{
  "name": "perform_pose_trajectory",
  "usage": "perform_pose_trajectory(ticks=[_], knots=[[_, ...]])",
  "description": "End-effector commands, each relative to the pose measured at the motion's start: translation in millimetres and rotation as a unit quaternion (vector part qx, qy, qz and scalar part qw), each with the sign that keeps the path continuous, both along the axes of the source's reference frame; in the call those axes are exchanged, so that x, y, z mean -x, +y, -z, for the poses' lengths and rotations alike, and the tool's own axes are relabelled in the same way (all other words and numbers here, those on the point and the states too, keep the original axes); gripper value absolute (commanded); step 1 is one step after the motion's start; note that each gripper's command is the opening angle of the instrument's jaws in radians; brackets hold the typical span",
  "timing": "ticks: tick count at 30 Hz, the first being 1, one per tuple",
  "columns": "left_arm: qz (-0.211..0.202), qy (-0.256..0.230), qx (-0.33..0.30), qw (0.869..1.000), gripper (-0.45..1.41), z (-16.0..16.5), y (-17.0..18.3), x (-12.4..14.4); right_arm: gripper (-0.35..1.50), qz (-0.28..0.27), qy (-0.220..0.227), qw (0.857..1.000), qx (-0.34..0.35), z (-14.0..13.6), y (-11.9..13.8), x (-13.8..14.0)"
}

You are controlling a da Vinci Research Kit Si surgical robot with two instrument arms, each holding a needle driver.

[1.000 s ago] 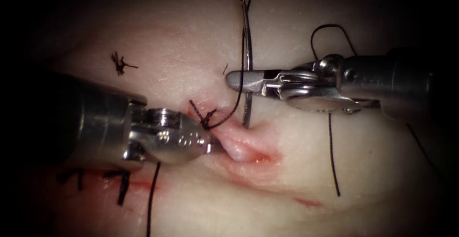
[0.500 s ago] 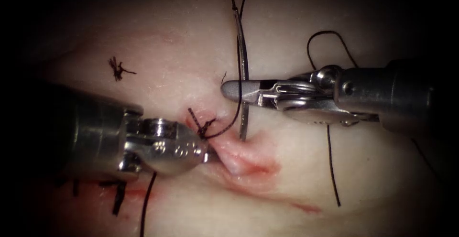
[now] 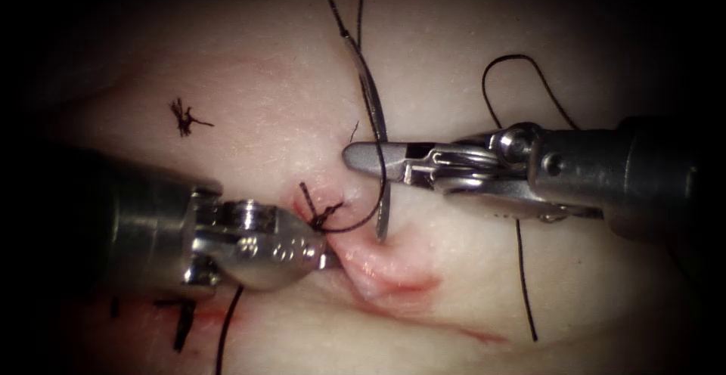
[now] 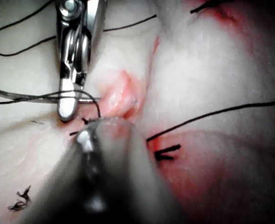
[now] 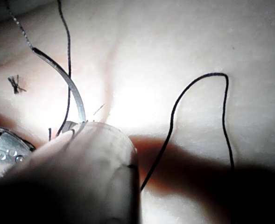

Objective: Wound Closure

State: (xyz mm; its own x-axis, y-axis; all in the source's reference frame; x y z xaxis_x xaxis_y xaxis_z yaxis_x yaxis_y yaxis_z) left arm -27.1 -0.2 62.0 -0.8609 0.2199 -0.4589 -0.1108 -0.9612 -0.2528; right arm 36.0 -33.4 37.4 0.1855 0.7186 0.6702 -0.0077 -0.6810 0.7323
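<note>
**Closing partway done, needle poised at the open stretch**

Counts as part finished, judging by dark stitches [image 3: 181, 326] at the lower left beside red fluid [image 3: 212, 314], and by a tied knot [image 3: 321, 212] at mid-frame. Leaves the cut [image 3: 401, 280] gaping to the right of that knot, pink and raised into a ridge on the pale tissue [image 3: 249, 80].

Right hand [image 3: 370, 159]: clamped shut on the needle [image 3: 367, 88] near mid-curve. Needle upright, a thin silver arc, swaged end toward the upper centre, tip down at the tissue just above the lifted lip. Cannot tell whether the tip has entered.

Left hand [image 3: 327, 252]: closed on that lip, by the look of it.

Thread [image 3: 522, 269] trailing loose at the right. Frayed cut ends of thread [image 3: 184, 118] lying at the upper left.
</note>
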Motion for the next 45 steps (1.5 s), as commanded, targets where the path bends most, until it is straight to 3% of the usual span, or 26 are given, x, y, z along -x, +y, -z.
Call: perform_pose_trajectory(ticks=[1, 5, 8, 9, 10, 12, 13, 16, 18, 24, 32, 35, 38, 40, 43, 44, 45], knots=[[0.000, 0.000, 0.000, 1.000, -0.45, -0.6, 0.0, 0.5, -0.35, 0.000, 0.002, 1.000, -0.003, -0.6, -0.4, -1.1], [0.000, 0.000, 0.000, 1.000, -0.45, -0.6, 0.0, 0.5, -0.35, -0.014, -0.003, 1.000, -0.008, -0.8, 0.1, -1.4], [0.001, 0.000, 0.000, 1.000, -0.45, -0.6, -0.1, 0.6, -0.35, -0.075, -0.012, 0.996, 0.046, -2.0, 2.0, -1.6], [0.001, 0.000, 0.001, 1.000, -0.45, -0.6, -0.1, 0.6, -0.15, -0.121, -0.021, 0.989, 0.077, -2.7, 3.3, -1.7], [0.001, 0.000, 0.001, 1.000, -0.45, -0.6, -0.1, 0.7, 0.27, -0.153, -0.022, 0.983, 0.094, -3.2, 4.4, -1.7], [0.001, 0.000, 0.001, 1.000, -0.45, -0.6, -0.2, 0.7, 0.29, -0.186, -0.024, 0.976, 0.109, -4.3, 7.1, -1.1], [0.001, 0.000, 0.001, 1.000, -0.45, -0.6, -0.2, 0.7, 0.44, -0.194, -0.032, 0.973, 0.122, -4.7, 8.4, -0.7], [0.001, 0.000, 0.001, 1.000, -0.45, -0.5, -0.2, 0.6, 1.18, -0.231, -0.057, 0.957, 0.164, -5.8, 12.9, 0.3], [0.001, 0.000, 0.001, 1.000, -0.45, -0.5, -0.2, 0.6, 1.26, -0.256, -0.060, 0.948, 0.180, -6.5, 15.5, 1.1], [0.001, 0.000, 0.001, 1.000, -0.45, -0.5, -0.3, 0.6, 1.21, -0.277, -0.084, 0.920, 0.265, -8.6, 22.3, 3.6], [0.001, 0.000, 0.001, 1.000, -0.45, -0.5, -0.3, 0.6, 1.18, -0.259, -0.138, 0.865, 0.407, -11.7, 30.2, 6.7], [0.001, 0.000, 0.001, 1.000, -0.45, -0.5, -0.3, 0.6, 1.18, -0.242, -0.148, 0.858, 0.429, -12.6, 32.8, 8.4], [0.001, 0.000, 0.001, 1.000, -0.45, -0.5, -0.3, 0.6, 1.18, -0.182, -0.168, 0.845, 0.473, -13.4, 34.5, 9.9], [0.001, 0.000, 0.001, 1.000, -0.45, -0.5, -0.3, 0.6, 1.18, -0.172, -0.170, 0.839, 0.488, -13.8, 35.2, 10.7], [0.001, 0.000, 0.001, 1.000, -0.45, -0.5, -0.3, 0.6, 0.94, -0.143, -0.171, 0.835, 0.504, -14.2, 35.2, 12.1], [0.001, 0.000, 0.001, 1.000, -0.45, -0.5, -0.3, 0.6, 0.88, -0.127, -0.171, 0.823, 0.527, -14.2, 35.1, 12.4], [0.001, 0.000, 0.001, 1.000, -0.45, -0.5, -0.3, 0.6, 0.88, -0.099, -0.170, 0.800, 0.566, -14.1, 35.1, 12.6]])
